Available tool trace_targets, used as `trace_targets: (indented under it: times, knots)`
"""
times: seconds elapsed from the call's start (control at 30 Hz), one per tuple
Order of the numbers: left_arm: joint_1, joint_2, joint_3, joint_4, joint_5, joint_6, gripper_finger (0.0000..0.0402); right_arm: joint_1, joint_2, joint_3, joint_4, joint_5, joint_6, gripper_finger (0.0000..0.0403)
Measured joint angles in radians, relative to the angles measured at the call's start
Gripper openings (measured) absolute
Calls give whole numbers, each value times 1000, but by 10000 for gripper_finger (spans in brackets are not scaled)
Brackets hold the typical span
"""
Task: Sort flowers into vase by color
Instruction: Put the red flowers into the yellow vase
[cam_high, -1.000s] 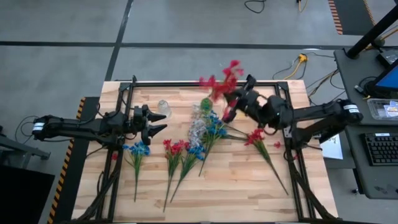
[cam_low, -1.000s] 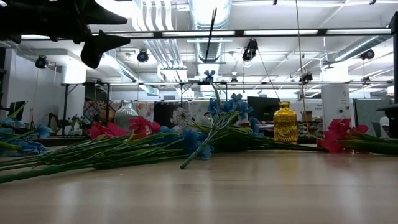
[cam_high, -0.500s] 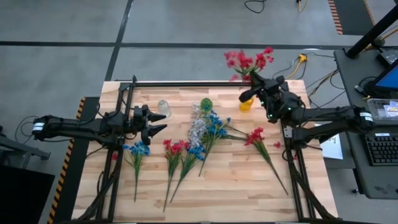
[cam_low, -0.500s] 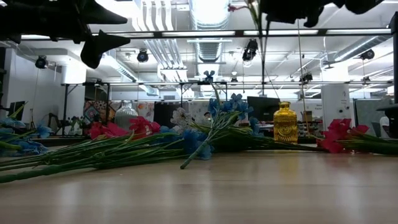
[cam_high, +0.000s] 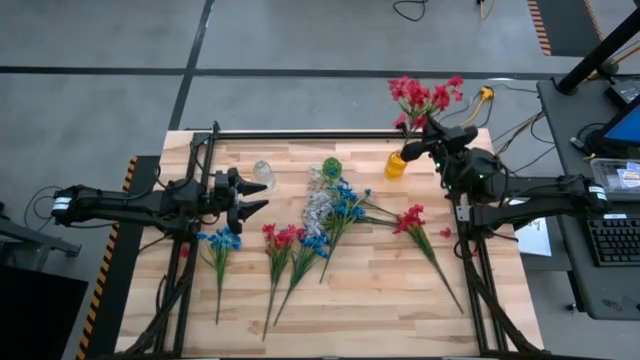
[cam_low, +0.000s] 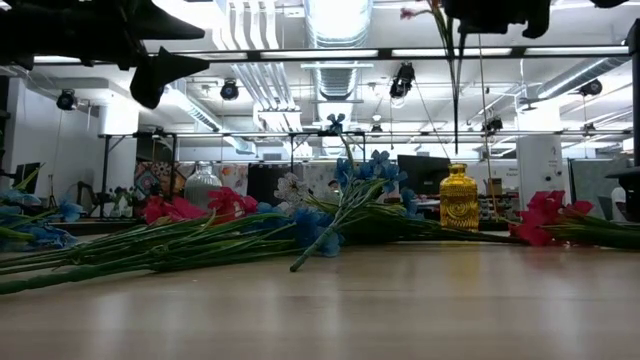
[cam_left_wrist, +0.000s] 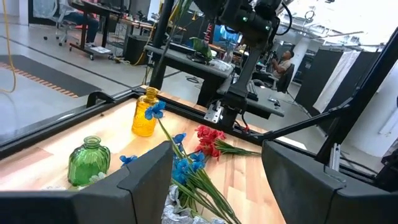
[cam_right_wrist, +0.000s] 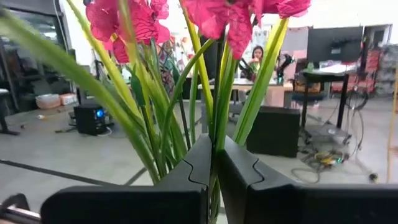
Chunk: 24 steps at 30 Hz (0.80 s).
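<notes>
A: Two arms are seen from above. At far left, how is the left gripper (cam_high: 252, 197) shown?

B: It is held above the table (cam_high: 380, 310) with its fingers parted and nothing between them. Just beside it, a clear vase (cam_high: 262, 173) is seen, and a blue spray (cam_high: 221, 243) lies on the boards in front of it.

A: What is laid out toward the middle?

B: A red spray (cam_high: 279, 241) and a second blue spray (cam_high: 314, 245) are laid side by side, their stems pointing toward the near edge. Next to them a mixed heap of blue and white flowers (cam_high: 335, 204) is piled just in front of the green vase (cam_high: 331, 167).

A: And at right?

B: A yellow vase (cam_high: 396, 165) stands near the far edge. Above it the right gripper (cam_high: 413, 150) is raised, its fingers (cam_right_wrist: 199, 163) closed on the stems of a red bunch (cam_high: 425, 95), whose blossoms are carried beyond the table's far rail. In the low view the held stems (cam_low: 452, 60) hang above the vase, their tips just above its mouth. Another loose red spray (cam_high: 412, 220) lies on the table in front of that vase.
</notes>
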Motion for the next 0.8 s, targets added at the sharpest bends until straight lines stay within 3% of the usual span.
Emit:
trace_targets:
  times: [0.8]
  knots:
    - [1,2,0,1,-1,40,235,-7,-4,-101,-1,20,97,13]
